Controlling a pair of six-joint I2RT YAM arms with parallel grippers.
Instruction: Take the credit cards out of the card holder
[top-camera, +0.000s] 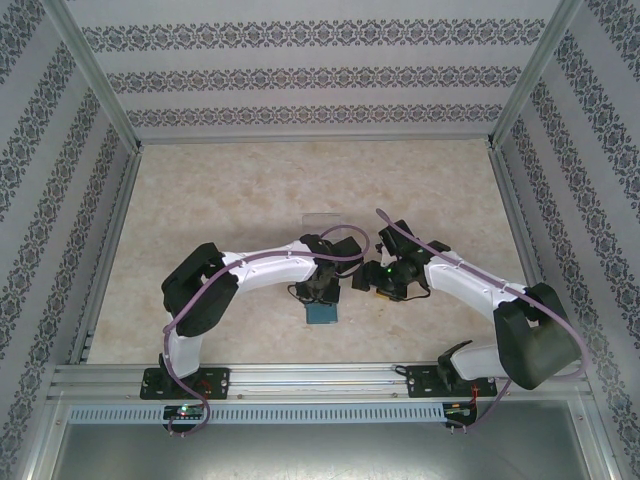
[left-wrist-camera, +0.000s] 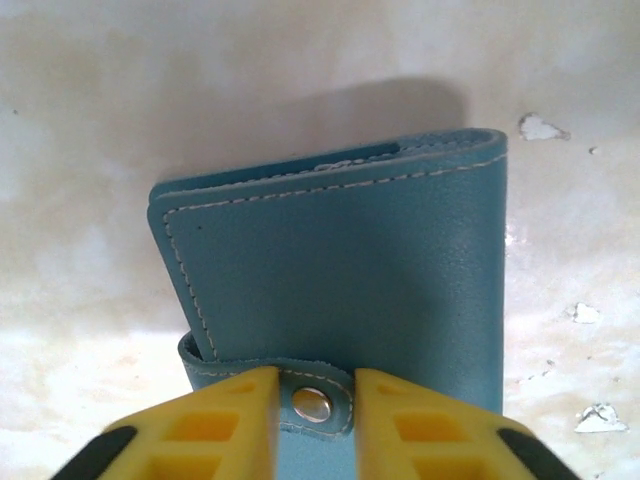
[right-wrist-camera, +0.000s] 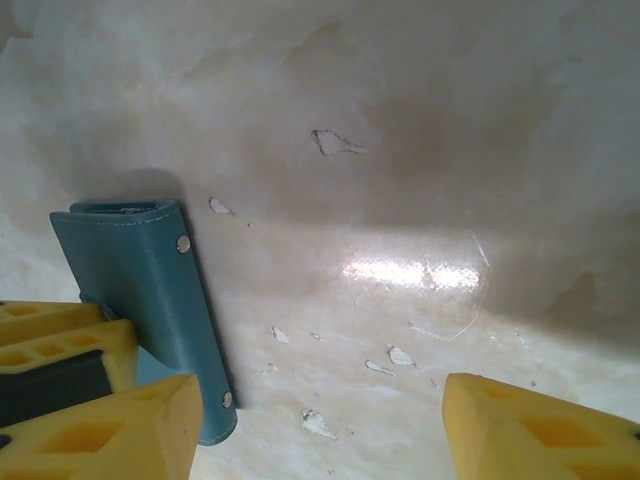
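The card holder (top-camera: 322, 313) is a teal-blue wallet lying folded shut on the table between the two arms. In the left wrist view the card holder (left-wrist-camera: 340, 260) fills the middle, with white stitching and a strap tab with a metal snap (left-wrist-camera: 311, 403). My left gripper (left-wrist-camera: 313, 385) has its yellow fingers on both sides of that tab, closing on it. The credit cards are hidden inside the folded holder. My right gripper (right-wrist-camera: 320, 400) stands open over bare table, just right of the card holder (right-wrist-camera: 140, 270), with nothing between its fingers.
A clear plastic tray (top-camera: 322, 218) lies on the table beyond the grippers. Patterned walls and metal frame rails enclose the marble-look tabletop (top-camera: 240, 200). The surface has small chipped spots (right-wrist-camera: 316, 424) near the right gripper.
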